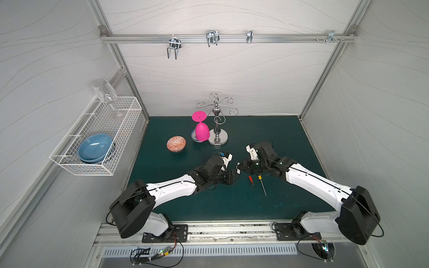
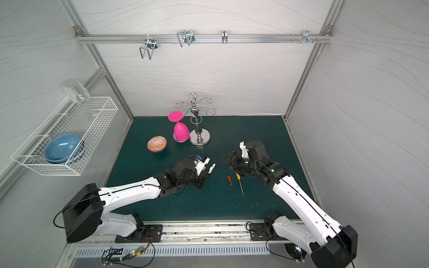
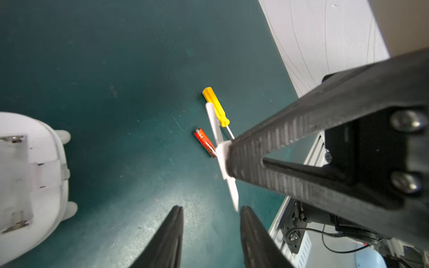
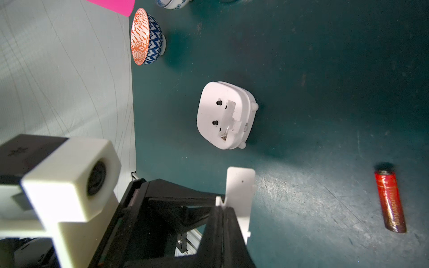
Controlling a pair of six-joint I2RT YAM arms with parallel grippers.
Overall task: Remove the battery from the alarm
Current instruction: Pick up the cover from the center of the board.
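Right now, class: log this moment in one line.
battery: out, on mat beside screwdriver | alarm: back up, bay empty | right gripper: shut on cover | left gripper: open

The battery lies on the mat. The screwdriver lies just beside it on the right. The alarm lies well to its left, face down. Behind it to the left stand the bowl, goblet and stand.
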